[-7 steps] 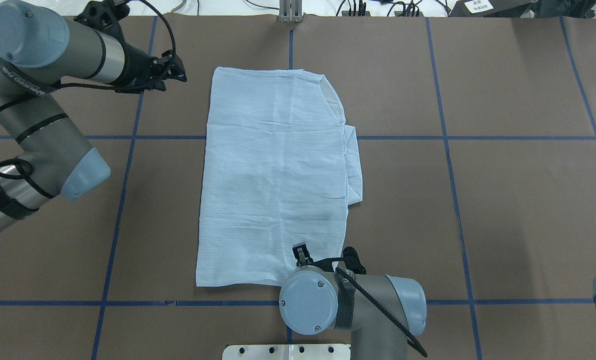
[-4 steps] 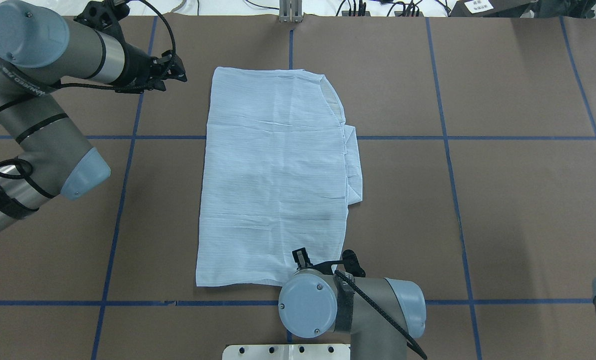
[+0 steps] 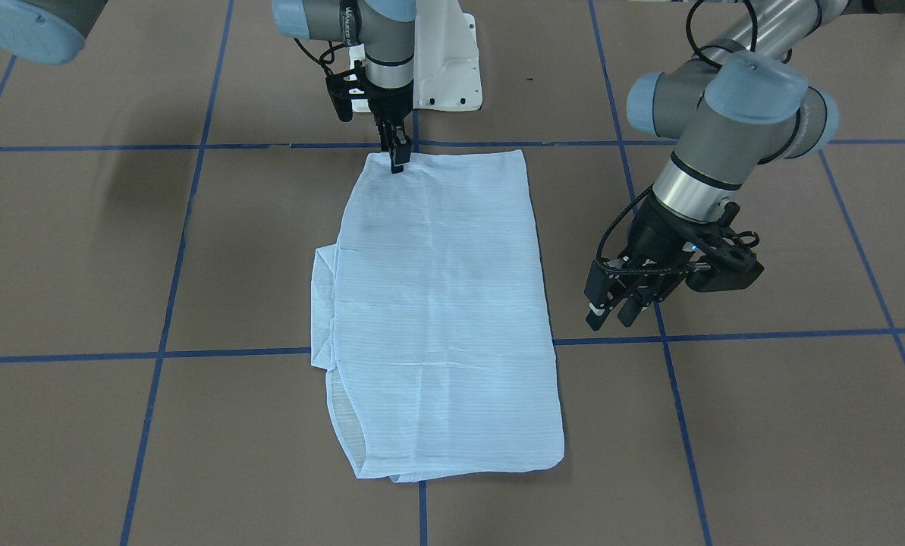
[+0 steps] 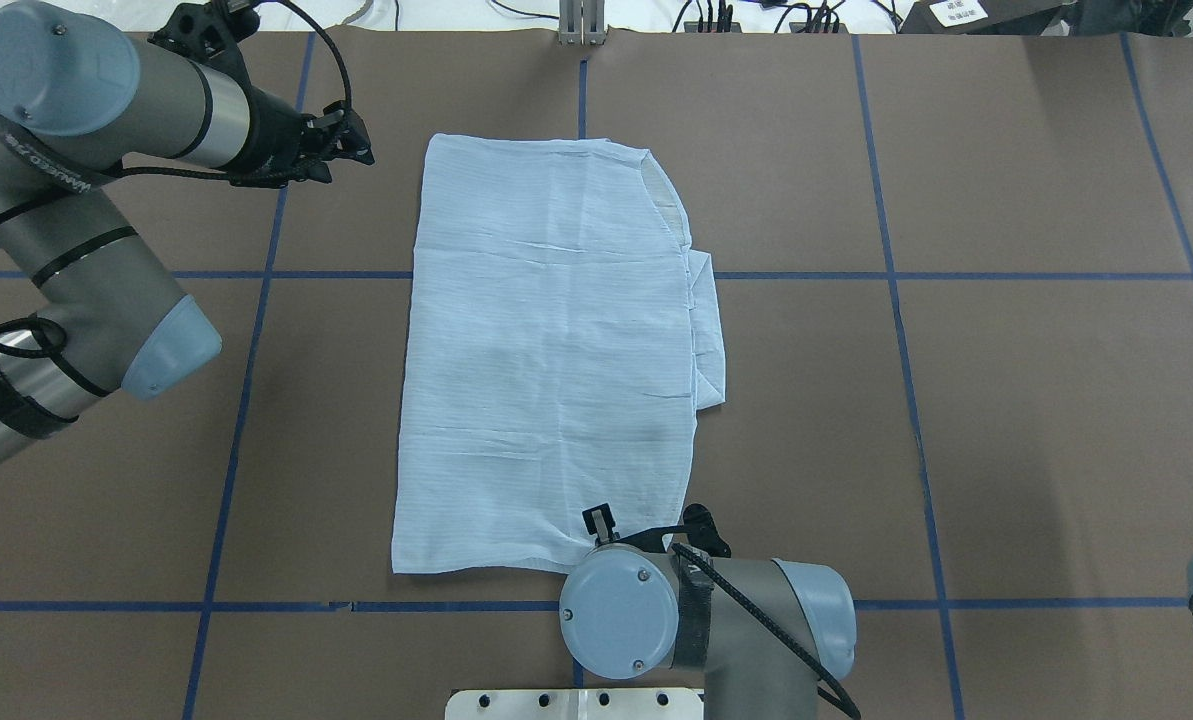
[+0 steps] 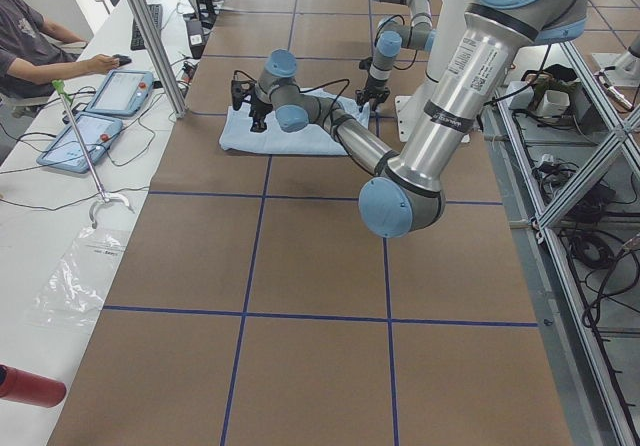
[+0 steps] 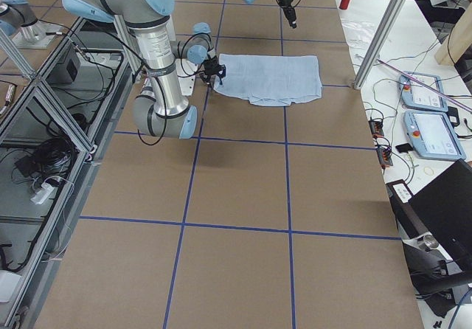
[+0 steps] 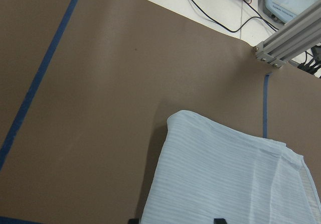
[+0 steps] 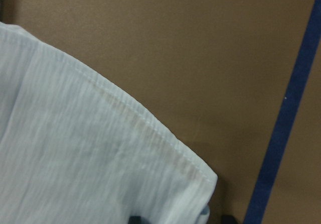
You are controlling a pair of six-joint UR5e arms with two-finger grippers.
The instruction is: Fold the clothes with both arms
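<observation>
The clothes, one pale-blue striped shirt [image 4: 546, 350], lie folded into a flat rectangle mid-table, with the collar part sticking out on the right [image 4: 706, 340]. My left gripper [image 4: 361, 140] hangs open above bare table, left of the shirt's far corner [image 7: 175, 118]; in the front view this gripper [image 3: 619, 307] is apart from the cloth. My right gripper [image 4: 596, 522] stands upright at the shirt's near edge [image 3: 397, 163], open. In its wrist view the hem corner [image 8: 208, 181] lies between the two fingertips.
The white pedestal base [image 4: 566, 703] sits at the near edge behind the right arm. A metal post [image 4: 581, 25] stands at the far edge. Blue tape lines [image 4: 896, 275] grid the brown table. A person [image 5: 30, 51] sits at the side bench with tablets.
The right gripper has moved slightly toward the robot, along the shirt's near edge to its hem corner. The left arm and the shirt have not moved.
</observation>
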